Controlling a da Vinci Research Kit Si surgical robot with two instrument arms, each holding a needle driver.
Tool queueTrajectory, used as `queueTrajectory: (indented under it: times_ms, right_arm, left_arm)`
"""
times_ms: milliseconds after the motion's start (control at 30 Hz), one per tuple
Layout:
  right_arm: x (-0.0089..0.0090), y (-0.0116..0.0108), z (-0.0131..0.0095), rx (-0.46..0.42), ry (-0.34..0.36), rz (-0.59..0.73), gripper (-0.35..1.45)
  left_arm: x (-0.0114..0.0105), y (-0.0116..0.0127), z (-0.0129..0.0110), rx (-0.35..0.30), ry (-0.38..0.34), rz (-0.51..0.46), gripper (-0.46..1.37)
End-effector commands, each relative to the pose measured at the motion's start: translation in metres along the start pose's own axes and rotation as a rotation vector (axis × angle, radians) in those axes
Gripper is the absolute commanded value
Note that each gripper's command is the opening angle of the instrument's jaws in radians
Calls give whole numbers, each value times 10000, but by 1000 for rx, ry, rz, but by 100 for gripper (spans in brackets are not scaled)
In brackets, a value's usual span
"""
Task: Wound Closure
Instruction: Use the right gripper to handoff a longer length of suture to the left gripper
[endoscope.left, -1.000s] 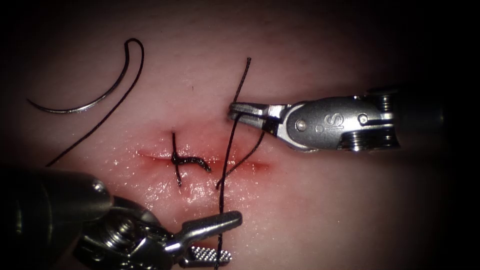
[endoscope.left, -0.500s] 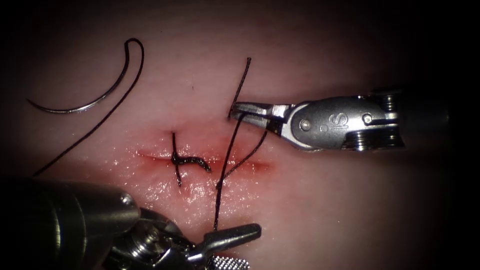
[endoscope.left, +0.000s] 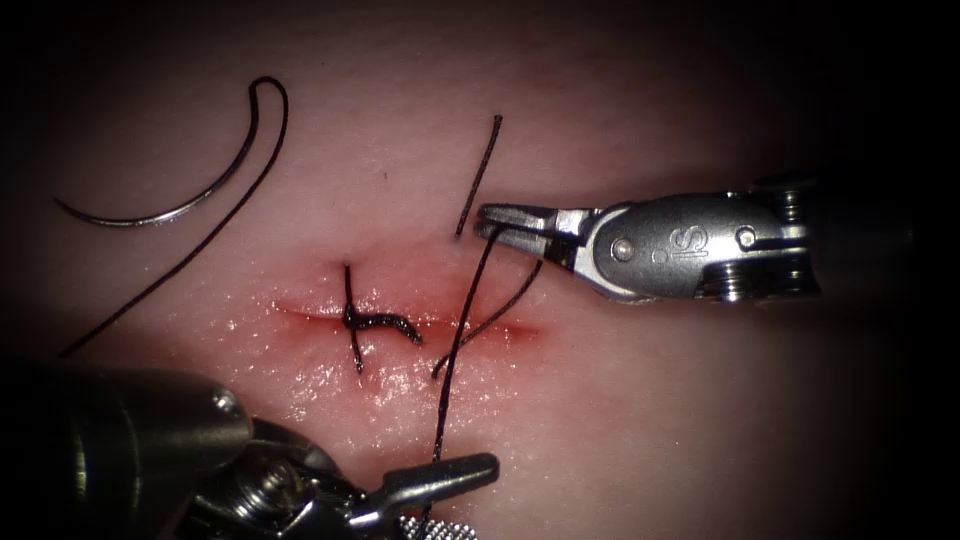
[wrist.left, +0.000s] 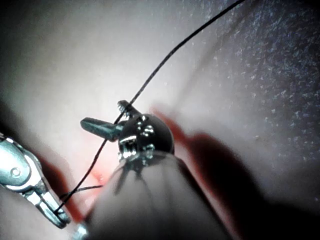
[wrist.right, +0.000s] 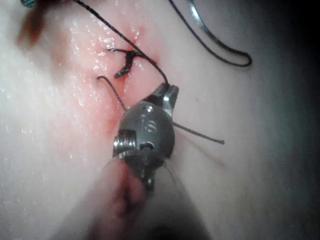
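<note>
Tissue (endoscope.left: 640, 430) spreads across the endoscope view, its cut (endoscope.left: 410, 322) a short horizontal red line wet with red fluid (endoscope.left: 400, 375). One finished stitch (endoscope.left: 370, 325) already crosses the cut's left part, its dark knot lying along the line.

The left arm's tool (endoscope.left: 440, 485) comes in from below the cut. Its jaws stand open with the thread (endoscope.left: 455, 350) running between them, not clamped as far as I can see; the left wrist view shows the same, the strand passing the spread jaws of that tool (wrist.left: 112, 122). Over the last second this tool has drifted right and back a little, without closing.

The right arm's tool (endoscope.left: 510, 225) lies above the cut on its right side, jaws closed on the long strand of the thread, its short free tail standing apart just left of the jaw tips. It has eased rightward, away from the cut, so the strand to the tissue now runs straighter. I judge this to mean the second stitch's thread is being drawn up, though no knot is formed yet.

The needle (endoscope.left: 165, 190) lies free on the tissue well to the upper left, held by neither tool and not in the tissue, with thread trailing from its blunt end.
</note>
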Motion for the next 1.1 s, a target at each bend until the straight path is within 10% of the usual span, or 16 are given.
queueTrajectory:
  times_ms: [33,133,500,667,900,1100]
  right_arm:
    - [0,0,0,-2,0,0,-35]
    - [0,-1,0,-2,0,0,-35]
    - [2,-5,-2,6,-4,29,-35]
    - [7,-13,-8,32,10,106,78]
    - [19,-22,-17,50,18,161,128]
    - [23,-27,-22,61,24,174,131]
  left_arm:
    - [1,1,-1,-3,1,0,14]
    - [3,2,-1,-19,-4,-4,-35]
    - [-9,-10,-29,-47,-43,68,-35]
    - [-21,-31,-63,19,-92,73,-35]
    - [-31,-50,-98,79,-129,77,-35]
    - [-32,-56,-115,100,-147,78,-35]
